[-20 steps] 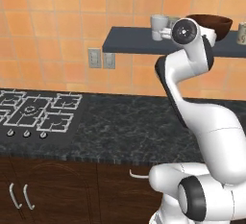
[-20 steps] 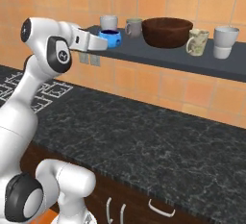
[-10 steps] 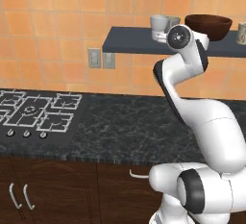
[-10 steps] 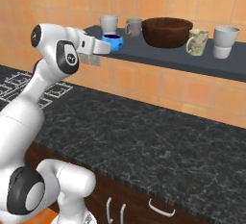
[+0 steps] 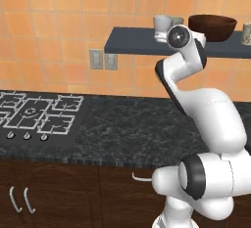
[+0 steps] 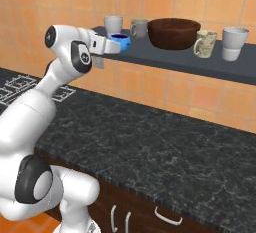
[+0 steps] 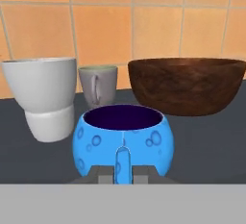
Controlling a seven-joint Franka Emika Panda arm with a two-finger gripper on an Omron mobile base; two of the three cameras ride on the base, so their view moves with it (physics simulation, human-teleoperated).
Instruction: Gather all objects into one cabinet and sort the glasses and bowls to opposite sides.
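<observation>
Orange tiled wall (image 6: 165, 92) is running behind a black speckled counter (image 6: 165, 147), the stove (image 5: 37, 117) sitting at its left end. Above, the dark slate shelf (image 6: 200, 62) is carrying the tableware. The big brown bowl (image 6: 173, 32) is sitting mid-shelf, nothing showing inside it. The gripper (image 6: 114, 44) is reaching level at the shelf's left end, pinching the handle of the small blue mug (image 7: 122, 140), its dark inside looking empty. Just behind it, a white cup (image 7: 45, 95) and a grey mug (image 7: 98, 84) are standing close. Past the brown bowl, the beige mug (image 6: 206, 43) and another pale cup (image 6: 234, 43) are waiting.
</observation>
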